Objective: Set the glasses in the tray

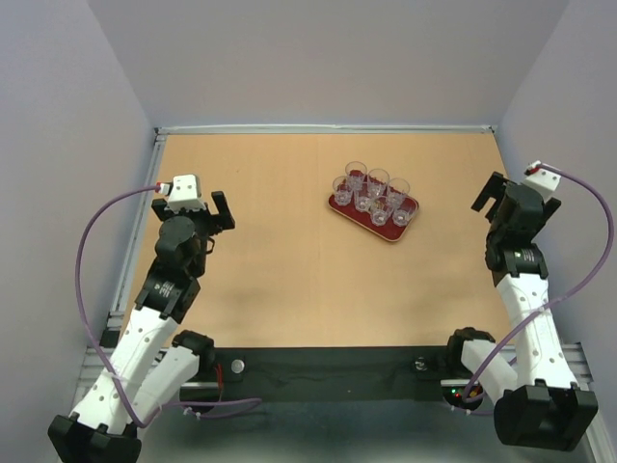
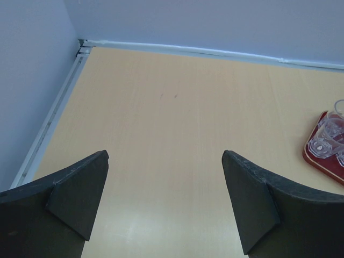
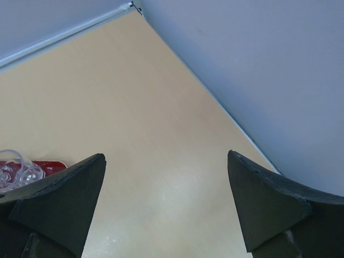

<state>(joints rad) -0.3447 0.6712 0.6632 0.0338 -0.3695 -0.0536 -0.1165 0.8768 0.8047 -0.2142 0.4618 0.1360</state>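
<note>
The dark red tray [image 1: 337, 204] lies on the wooden table, right of centre and towards the back. Several clear glasses [image 1: 377, 182] stand upright in it, close together. My left gripper [image 1: 214, 214] is open and empty at the table's left side, far from the tray. Its wrist view shows the tray's edge [image 2: 310, 159] and some glasses [image 2: 324, 144] at the right border. My right gripper [image 1: 489, 197] is open and empty at the right side, right of the tray. Its wrist view shows the tray [image 3: 51, 165] and a glass [image 3: 21, 174] at the left.
Pale walls stand round the table on the left, back and right, with a metal rail [image 1: 130, 265] along the left edge. A black strip [image 1: 318, 365] holding the arm bases runs along the near edge.
</note>
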